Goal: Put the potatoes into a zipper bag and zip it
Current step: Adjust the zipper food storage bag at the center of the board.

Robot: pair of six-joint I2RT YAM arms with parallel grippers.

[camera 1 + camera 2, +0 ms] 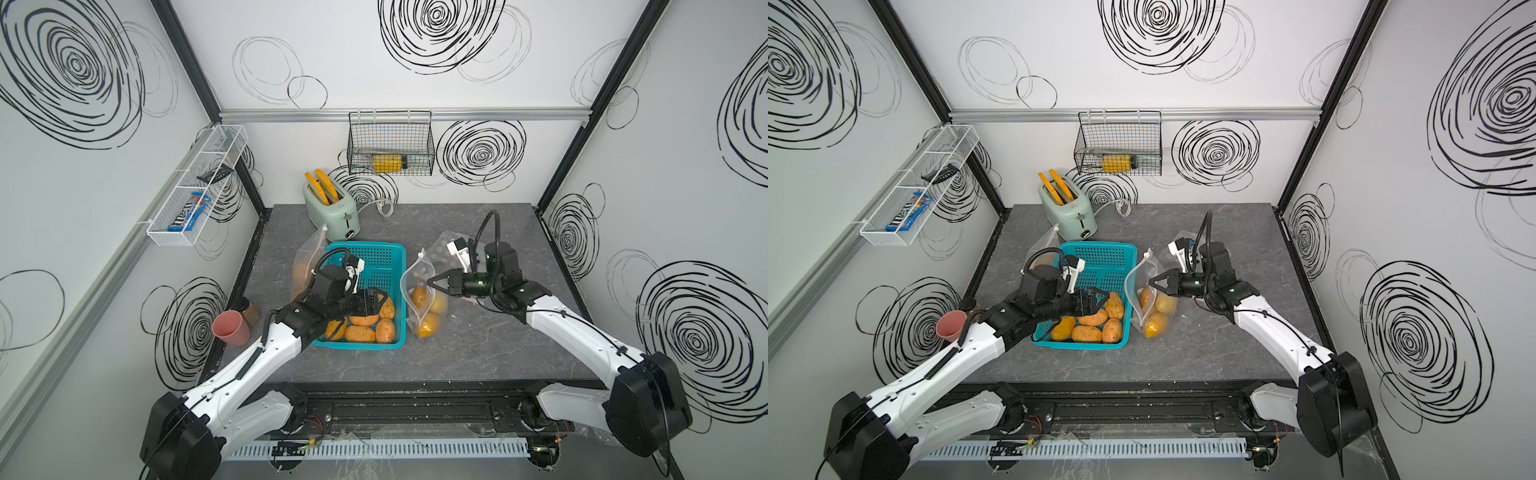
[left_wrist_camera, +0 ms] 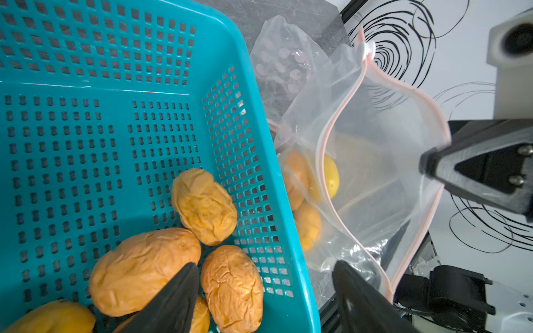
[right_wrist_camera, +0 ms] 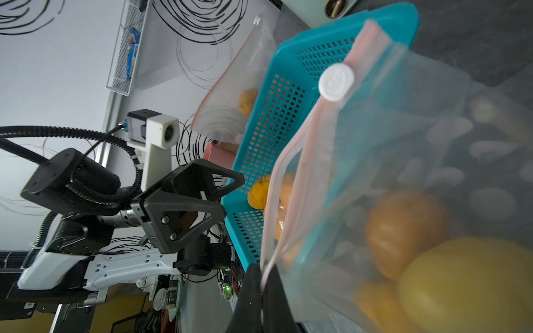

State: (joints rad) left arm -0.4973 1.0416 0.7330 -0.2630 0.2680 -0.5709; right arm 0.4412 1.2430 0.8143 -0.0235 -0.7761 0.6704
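At least 5 orange-brown potatoes (image 1: 1086,334) lie heaped in the near end of a teal basket (image 1: 1108,257). 3 more sit low inside the clear zipper bag (image 2: 380,184): 2 orange and 1 paler yellow. The bag stands on the tabletop (image 1: 457,357) just beside the basket's right wall. Its pink-edged mouth gapes open, and its white slider (image 3: 336,82) is at the far end of the rim.

The right claw (image 1: 432,281) is pinched closed on the bag's right-hand rim, and in the right wrist view the pink strip runs down between its fingertips. The left claw (image 1: 1100,301) hangs over the potatoes in the basket with its jaws spread wide, gripping nothing. In the left wrist view 1 finger is above a potato and the other is out past the basket's wall.

A second bag (image 1: 307,257) with potatoes in it leans at the basket's left side. A flat bag with pink dots (image 1: 440,249) lies behind the right claw. A pale green toaster (image 1: 332,208) with 2 orange slices stands at the back of the tabletop. A pink cup (image 1: 230,328) sits at the tabletop's left edge.
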